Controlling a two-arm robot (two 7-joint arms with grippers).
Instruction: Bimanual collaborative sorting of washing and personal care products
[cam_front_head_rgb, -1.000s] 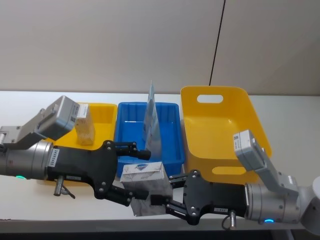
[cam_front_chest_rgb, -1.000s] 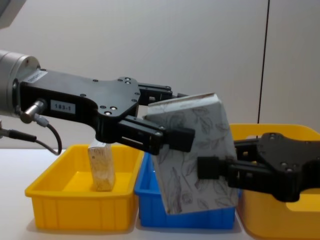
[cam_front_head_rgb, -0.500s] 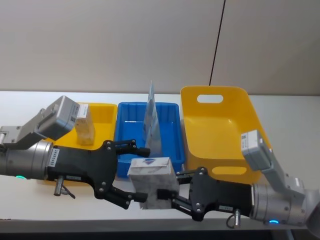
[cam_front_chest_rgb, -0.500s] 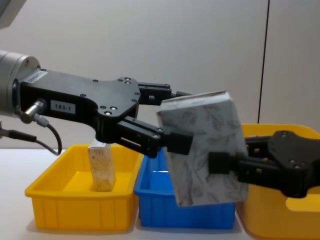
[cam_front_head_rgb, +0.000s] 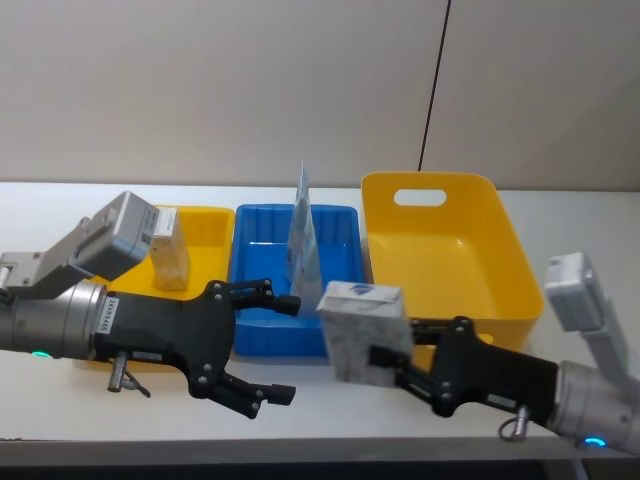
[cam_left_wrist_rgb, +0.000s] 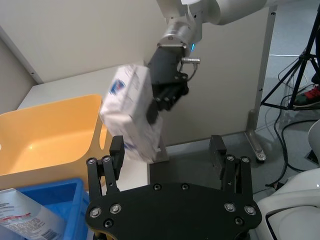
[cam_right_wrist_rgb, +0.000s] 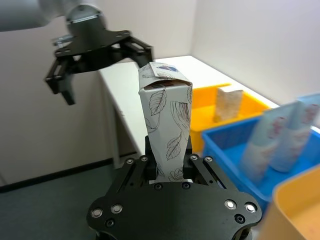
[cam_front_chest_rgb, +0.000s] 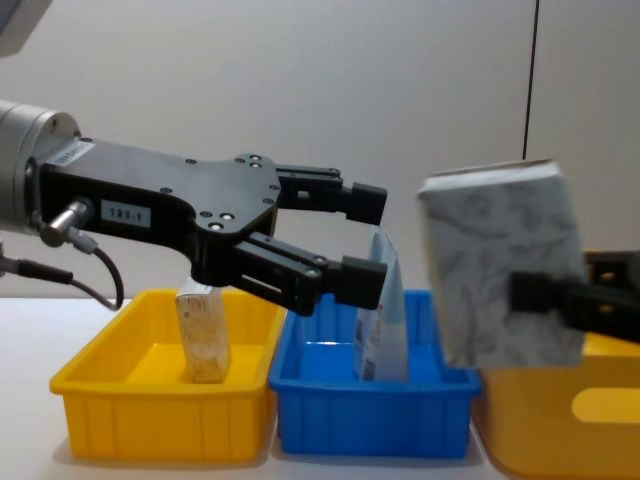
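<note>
A white table (cam_front_head_rgb: 70, 200) carries everything; farthest beyond the right gripper's fingers sits the big yellow basket (cam_front_head_rgb: 445, 262) with a handle hole in its far wall. Past the left gripper's upper finger lies the blue tray (cam_front_head_rgb: 262, 240), and to that finger's outer side the yellow tray (cam_front_head_rgb: 205, 225). The left gripper (cam_front_head_rgb: 287, 350) hangs over the table's near edge in front of the blue tray, its two black fingers spread wide with nothing between them. The right gripper (cam_front_head_rgb: 378, 360) is level with it, fingers clamped on the lower end of a whitish leaf-print pack (cam_front_head_rgb: 360, 312), which stands roughly upright, blue logo on its top flap, rising away from the palm. This pack is just beside the left fingertips, on their right, and apart from them. A light-blue pouch (cam_front_head_rgb: 303, 245) stands upright in the blue tray beyond the left gripper's upper fingertip, and a small beige pack (cam_front_head_rgb: 170, 258) stands in the yellow tray
</note>
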